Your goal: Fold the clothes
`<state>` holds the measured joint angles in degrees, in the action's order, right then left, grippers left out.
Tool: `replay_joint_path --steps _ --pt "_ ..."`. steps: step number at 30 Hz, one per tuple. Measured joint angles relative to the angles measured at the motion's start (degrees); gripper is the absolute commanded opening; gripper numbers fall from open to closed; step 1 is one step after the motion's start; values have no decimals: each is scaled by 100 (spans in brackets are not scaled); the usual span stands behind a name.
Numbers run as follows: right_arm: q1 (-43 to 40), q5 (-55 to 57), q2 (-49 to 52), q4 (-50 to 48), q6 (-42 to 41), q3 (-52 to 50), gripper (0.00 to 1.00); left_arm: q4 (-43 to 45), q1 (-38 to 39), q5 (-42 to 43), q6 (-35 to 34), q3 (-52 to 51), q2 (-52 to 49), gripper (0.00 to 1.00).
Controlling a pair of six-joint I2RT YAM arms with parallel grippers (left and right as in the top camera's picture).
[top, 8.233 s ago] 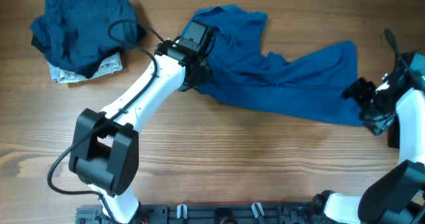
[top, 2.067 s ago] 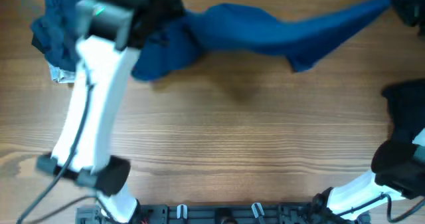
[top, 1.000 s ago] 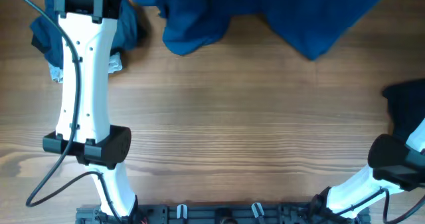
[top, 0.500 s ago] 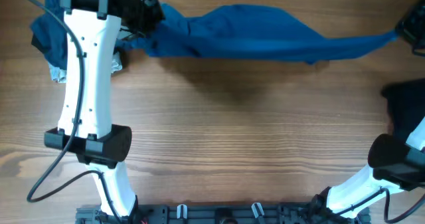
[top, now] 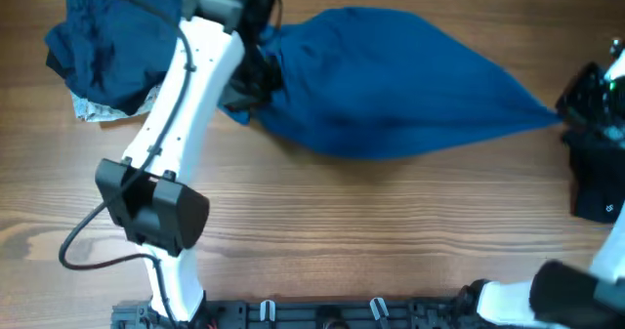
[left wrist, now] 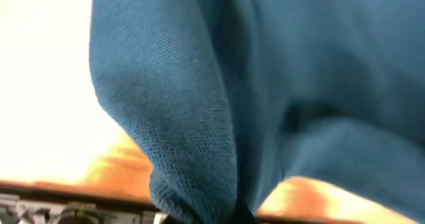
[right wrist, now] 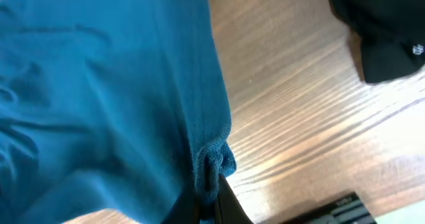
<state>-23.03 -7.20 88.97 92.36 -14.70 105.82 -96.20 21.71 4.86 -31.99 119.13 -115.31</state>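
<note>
Robot lab bench: wooden table (top: 391, 231), mounted arms (top: 181, 104).

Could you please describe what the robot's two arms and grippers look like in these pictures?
Both arms have smooth white links joined by chunky black joint housings: the left arm shows this clearly, the right arm only near its base. A thin black cable loops out beside the left arm's lower joint. The left gripper and right gripper are black. No markings are legible.

overhead looks down, wrists close on shirt (top: 391, 85)
</note>
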Motion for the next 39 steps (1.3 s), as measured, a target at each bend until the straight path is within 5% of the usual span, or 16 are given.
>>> replay_joint_path --steps 9,17,34,39 --pt "0 542 -352 -428 -769 -1692 4 -17 673 -289 -986 -2072 2033 4" --pt "0 1071 -343 -953 -1786 -2704 4 9 549 -710 -1816 -3877 2509 9" --pt "-17 1676 -345 -758 -2529 -3220 4 55 688 -608 -2374 -4955 2575 4" --pt "-17 1858 -474 -1032 -2712 -3230 6 136 968 -643 -2844 -4981 2826 19"
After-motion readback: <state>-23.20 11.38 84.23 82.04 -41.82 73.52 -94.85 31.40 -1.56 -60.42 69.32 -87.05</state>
